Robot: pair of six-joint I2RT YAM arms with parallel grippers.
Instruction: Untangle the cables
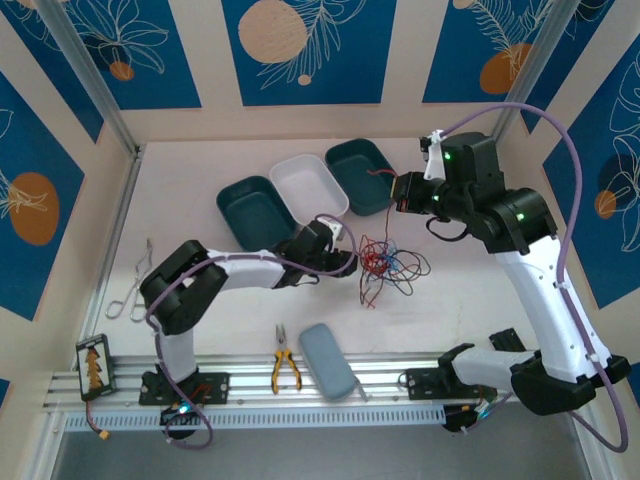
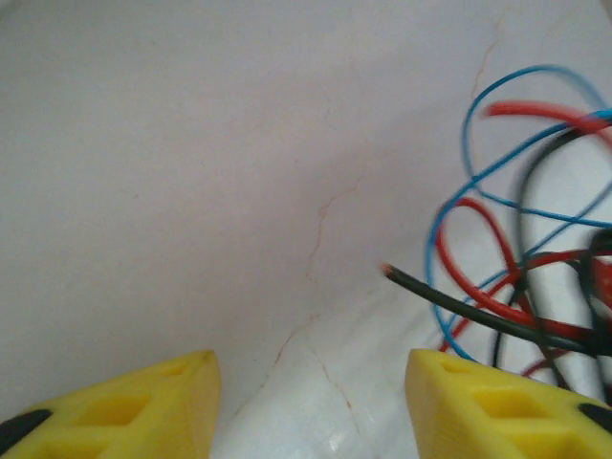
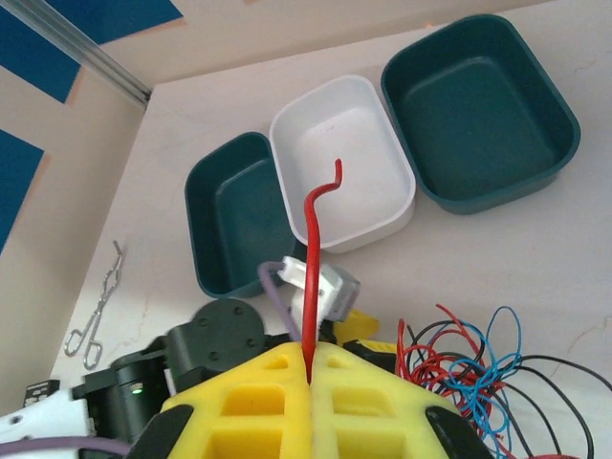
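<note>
A tangle of red, blue and black cables (image 1: 385,265) lies on the white table right of centre. In the left wrist view its loops (image 2: 521,277) sit at the right, and a black cable end (image 2: 421,284) pokes toward the gap. My left gripper (image 1: 345,262) (image 2: 311,402) rests low just left of the tangle, open, with bare table between its yellow fingers (image 2: 143,406). My right gripper (image 1: 400,190) (image 3: 308,368) hangs above the table, shut on a red cable (image 3: 314,258) that stands up from its closed pads. The tangle (image 3: 469,368) shows below it at the right.
Three bins stand at the back: a dark green bin (image 1: 255,210), a white bin (image 1: 310,185) and another dark green bin (image 1: 362,172). Yellow-handled pliers (image 1: 284,370), a grey case (image 1: 327,362) and metal tongs (image 1: 130,285) lie near the front and left.
</note>
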